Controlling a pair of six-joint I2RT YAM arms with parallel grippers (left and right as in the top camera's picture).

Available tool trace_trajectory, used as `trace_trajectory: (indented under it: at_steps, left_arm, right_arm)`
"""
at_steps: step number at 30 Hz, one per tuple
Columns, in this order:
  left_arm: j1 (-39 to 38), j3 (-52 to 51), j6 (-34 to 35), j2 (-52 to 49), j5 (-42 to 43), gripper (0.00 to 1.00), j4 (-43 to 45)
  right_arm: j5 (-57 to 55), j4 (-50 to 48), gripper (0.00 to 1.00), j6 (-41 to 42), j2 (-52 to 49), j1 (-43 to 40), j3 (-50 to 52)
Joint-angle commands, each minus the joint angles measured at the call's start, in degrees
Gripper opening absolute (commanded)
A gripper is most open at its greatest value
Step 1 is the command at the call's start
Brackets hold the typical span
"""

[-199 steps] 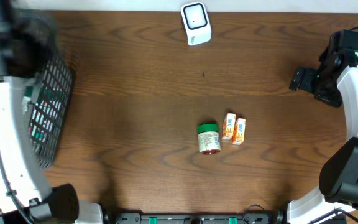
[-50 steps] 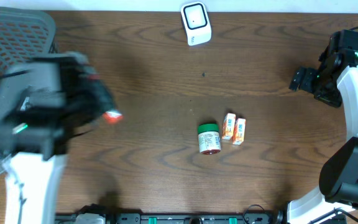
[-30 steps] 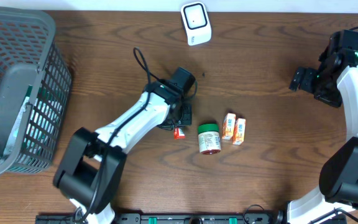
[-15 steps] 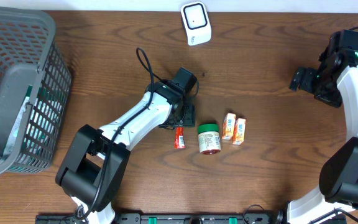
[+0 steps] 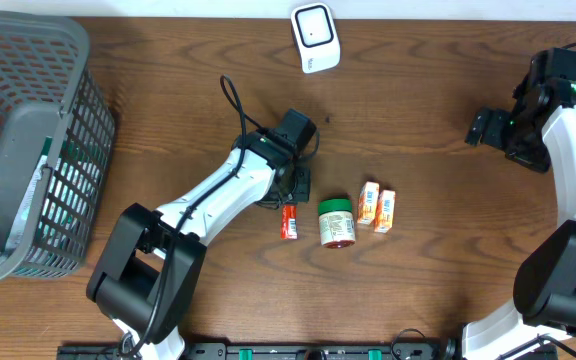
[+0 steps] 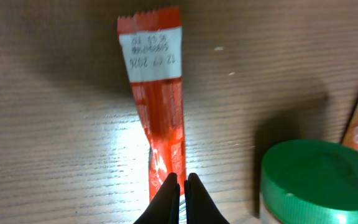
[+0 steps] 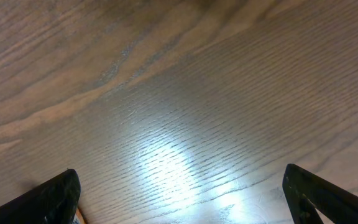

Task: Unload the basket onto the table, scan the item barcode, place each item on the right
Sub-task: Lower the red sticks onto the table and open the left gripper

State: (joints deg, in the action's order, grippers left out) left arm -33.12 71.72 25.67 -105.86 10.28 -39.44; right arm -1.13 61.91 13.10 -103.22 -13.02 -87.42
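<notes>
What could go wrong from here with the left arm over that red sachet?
1. The left gripper is shut just above the red sachet, which lies flat on the table; a pinch could slip or scrape the wood.
2. The green-lidded jar sits close beside it; opening jaws might nudge it.
3. No barcode shows on the sachet's upper face, so it may reach the scanner wrong side up.

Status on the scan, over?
Left shut over sachet, lying flat. Right open, idle. Sachet not yet at scanner. Jar close beside it.
</notes>
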Motion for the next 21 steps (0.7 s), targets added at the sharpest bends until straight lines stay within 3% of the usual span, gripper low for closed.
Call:
trace_trajectory:
  at_steps: [1,21]
  left_arm:
    - [-0.1,-1.8,-0.3,-0.5,-0.9,0.08,0.9]
    - [0.2,-3.5,0.0,-2.9,-0.9,0.08,4.0]
  right_arm:
    - [-0.5,0.1,0.99,-0.5,0.7,0.0,-0.7]
    - [-0.5,0.1,0.99,-0.5,0.7,0.0,-0.7]
